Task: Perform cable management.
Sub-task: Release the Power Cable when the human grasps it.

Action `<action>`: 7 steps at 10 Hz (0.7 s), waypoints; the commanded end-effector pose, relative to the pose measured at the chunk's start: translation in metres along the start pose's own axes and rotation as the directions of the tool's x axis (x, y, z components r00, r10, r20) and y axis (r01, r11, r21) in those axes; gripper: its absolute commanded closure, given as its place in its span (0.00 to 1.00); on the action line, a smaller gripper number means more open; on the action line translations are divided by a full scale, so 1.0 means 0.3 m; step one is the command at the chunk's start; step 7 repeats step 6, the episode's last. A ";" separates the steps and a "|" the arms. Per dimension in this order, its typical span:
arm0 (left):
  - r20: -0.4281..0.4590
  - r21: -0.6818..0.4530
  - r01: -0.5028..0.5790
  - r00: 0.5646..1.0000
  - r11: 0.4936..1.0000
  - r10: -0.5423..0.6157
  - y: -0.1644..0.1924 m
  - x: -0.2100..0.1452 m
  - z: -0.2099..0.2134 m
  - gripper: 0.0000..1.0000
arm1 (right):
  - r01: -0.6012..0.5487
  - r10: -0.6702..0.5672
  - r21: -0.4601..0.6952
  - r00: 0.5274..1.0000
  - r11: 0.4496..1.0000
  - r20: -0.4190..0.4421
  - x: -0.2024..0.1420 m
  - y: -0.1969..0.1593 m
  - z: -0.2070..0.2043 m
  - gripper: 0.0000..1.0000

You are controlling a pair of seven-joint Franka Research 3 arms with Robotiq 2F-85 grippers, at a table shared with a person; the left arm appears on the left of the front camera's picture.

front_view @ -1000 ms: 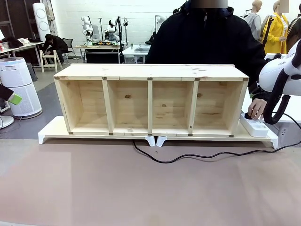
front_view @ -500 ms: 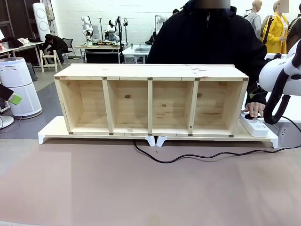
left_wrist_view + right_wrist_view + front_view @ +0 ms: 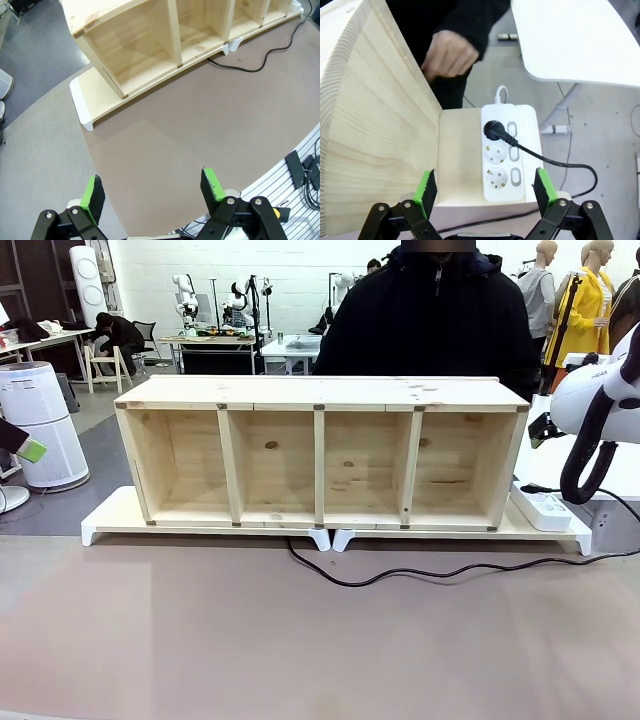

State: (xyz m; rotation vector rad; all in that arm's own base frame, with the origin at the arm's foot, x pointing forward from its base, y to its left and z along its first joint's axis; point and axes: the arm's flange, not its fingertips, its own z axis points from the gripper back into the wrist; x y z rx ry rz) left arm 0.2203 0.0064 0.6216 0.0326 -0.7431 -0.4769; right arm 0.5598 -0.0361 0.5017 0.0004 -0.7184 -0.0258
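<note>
Right claw (image 3: 482, 192) wide open, empty — above power strip (image 3: 508, 155); cable (image 3: 530, 150) plugged in.

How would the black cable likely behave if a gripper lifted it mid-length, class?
The cable would probably sag on both sides, since it lies in loose curves on the table. It looks thin, so likely light. Its plug sits in the power strip, so that end may tug or resist.

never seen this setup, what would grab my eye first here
A long wooden shelf with four open compartments spans the table's middle, a person in black standing right behind it. The cable snakes across the brown table in front, its plug seated in the white power strip by the shelf's right end, with the open right gripper over it.
</note>
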 end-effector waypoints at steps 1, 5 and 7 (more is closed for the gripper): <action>0.009 0.006 -0.001 1.000 1.000 0.001 0.005 0.006 -0.006 0.00 | 0.005 -0.005 -0.001 1.000 1.000 -0.008 0.000 -0.003 0.000 0.00; 0.009 0.006 -0.001 1.000 1.000 0.001 0.005 0.006 -0.006 0.00 | 0.005 -0.005 -0.001 1.000 1.000 -0.008 0.000 -0.003 0.000 0.00; 0.009 0.006 -0.001 1.000 1.000 0.001 0.005 0.006 -0.006 0.00 | 0.005 -0.005 -0.001 1.000 1.000 -0.008 0.000 -0.003 0.000 0.00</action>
